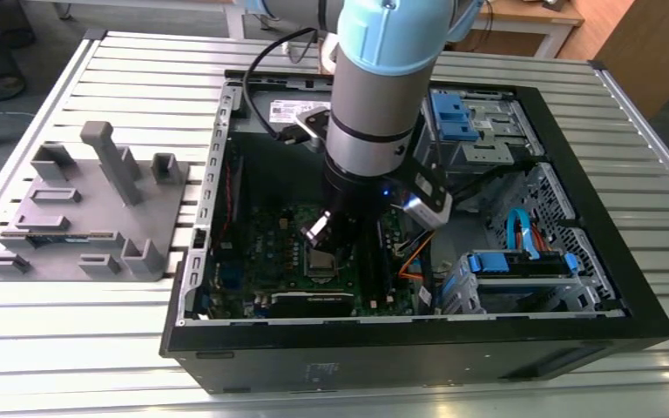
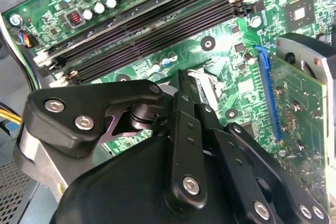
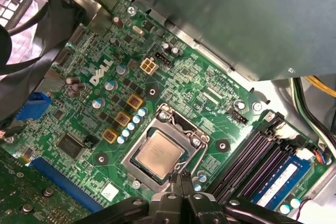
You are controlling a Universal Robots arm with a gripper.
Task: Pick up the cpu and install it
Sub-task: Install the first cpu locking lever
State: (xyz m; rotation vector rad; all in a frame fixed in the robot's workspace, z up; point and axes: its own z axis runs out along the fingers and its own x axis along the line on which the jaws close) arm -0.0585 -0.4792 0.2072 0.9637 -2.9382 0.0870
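A slatted pale metal table (image 1: 102,348) carries an open black computer case (image 1: 613,287) directly beneath the gripper (image 1: 325,233) and a grey plastic holder (image 1: 84,213) well off to its side.

The arm (image 1: 372,87) comes down near-vertical from the far edge of the table, its wrist low inside the open case. The gripper (image 3: 182,178) points straight down, fingers (image 2: 185,109) pressed together with no gap between the tips, holding nothing, tips just off the board.
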